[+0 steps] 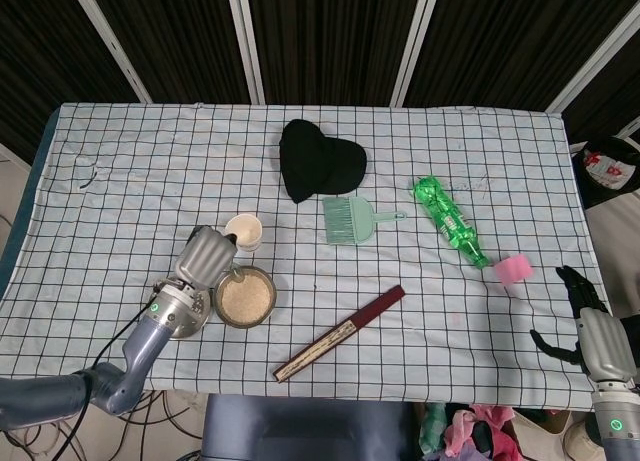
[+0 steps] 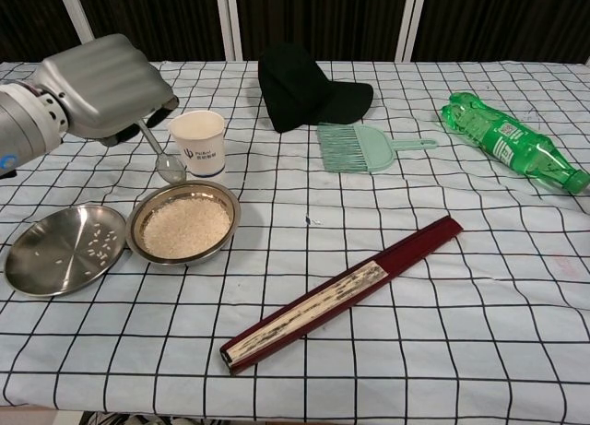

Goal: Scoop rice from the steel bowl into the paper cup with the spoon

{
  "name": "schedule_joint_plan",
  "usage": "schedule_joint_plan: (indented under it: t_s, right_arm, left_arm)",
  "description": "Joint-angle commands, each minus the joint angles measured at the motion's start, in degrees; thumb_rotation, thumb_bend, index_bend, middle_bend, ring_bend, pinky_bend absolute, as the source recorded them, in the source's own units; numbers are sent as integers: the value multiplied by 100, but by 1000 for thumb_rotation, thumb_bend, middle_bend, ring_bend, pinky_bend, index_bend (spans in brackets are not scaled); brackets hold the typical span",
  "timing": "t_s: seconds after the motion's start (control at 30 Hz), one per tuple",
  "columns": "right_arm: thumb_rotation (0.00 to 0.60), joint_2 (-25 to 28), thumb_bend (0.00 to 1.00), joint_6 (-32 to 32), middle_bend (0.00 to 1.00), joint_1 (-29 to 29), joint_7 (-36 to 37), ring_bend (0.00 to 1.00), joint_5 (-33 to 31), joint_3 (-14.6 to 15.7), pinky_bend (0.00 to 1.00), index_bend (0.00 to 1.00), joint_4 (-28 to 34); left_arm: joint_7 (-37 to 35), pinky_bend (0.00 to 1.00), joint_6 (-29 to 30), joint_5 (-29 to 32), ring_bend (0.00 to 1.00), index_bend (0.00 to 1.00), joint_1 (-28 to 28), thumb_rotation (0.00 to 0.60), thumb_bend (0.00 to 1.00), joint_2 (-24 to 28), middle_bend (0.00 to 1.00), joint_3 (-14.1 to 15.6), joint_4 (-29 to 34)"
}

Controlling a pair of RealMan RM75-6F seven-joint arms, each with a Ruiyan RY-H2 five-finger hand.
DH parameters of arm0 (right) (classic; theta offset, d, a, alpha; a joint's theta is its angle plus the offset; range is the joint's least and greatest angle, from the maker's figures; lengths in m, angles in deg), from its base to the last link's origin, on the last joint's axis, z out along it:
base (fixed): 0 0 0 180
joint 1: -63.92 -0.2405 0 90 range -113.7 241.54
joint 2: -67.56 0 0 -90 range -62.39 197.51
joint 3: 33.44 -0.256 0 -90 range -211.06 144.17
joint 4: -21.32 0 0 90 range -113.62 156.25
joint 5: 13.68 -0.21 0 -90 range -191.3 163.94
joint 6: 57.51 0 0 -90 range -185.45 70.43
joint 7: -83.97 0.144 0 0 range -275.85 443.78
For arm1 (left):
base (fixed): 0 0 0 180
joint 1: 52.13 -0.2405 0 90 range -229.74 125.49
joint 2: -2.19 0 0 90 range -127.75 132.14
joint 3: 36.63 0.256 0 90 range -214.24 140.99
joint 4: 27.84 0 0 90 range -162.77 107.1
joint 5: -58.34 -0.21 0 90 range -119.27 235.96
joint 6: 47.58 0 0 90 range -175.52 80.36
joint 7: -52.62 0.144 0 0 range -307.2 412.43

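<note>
My left hand (image 2: 100, 98) (image 1: 205, 258) grips a metal spoon (image 2: 163, 156) by its handle. The spoon slants down, its bowl hanging just above the far left rim of the steel bowl (image 2: 184, 224) (image 1: 246, 297), which is full of white rice. The white paper cup (image 2: 198, 142) (image 1: 244, 231) stands upright right behind the bowl, close to the spoon. In the head view the hand covers most of the spoon's handle, but not its bowl. My right hand (image 1: 592, 333) hangs off the table's right edge with fingers apart, holding nothing.
A steel lid (image 2: 63, 248) with a few rice grains lies left of the bowl. A black cap (image 2: 300, 86), a green dustpan brush (image 2: 358, 147), a green bottle (image 2: 512, 147), a closed fan (image 2: 343, 290) and a pink block (image 1: 513, 269) are spread across the checked cloth.
</note>
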State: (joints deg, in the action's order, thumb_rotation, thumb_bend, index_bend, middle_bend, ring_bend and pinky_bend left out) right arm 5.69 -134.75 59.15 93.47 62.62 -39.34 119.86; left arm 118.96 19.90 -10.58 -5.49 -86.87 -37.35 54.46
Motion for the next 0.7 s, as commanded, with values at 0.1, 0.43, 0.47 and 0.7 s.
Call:
schedule_joint_plan:
  t_s: [0.1,0.43,0.47,0.7]
  right_arm:
    - [600,4,209,8,0,0,13,0,-20,-7,174,0,12]
    - [600,18,209,24,0,0,41,0,-48,-16,174,0,41]
    - [600,19,208,25,0,1,44,0,-52,-17,174,0,44]
    - [600,23,209,27,0,2,43,0,-62,-20,174,0,56]
  left_arm:
    - [408,1000,-208,-231,1000,728,151,600,466,-54,1000,173,-123]
    - [1141,1000,-499,-311,1000,733,341,600,467,-75,1000,246,-293]
    - [1218,1000,-534,-349,1000,734,374,600,467,-62,1000,263,-306]
    - [1480,1000,-724,-403,1000,736,500,600,468,-5,1000,264,-281]
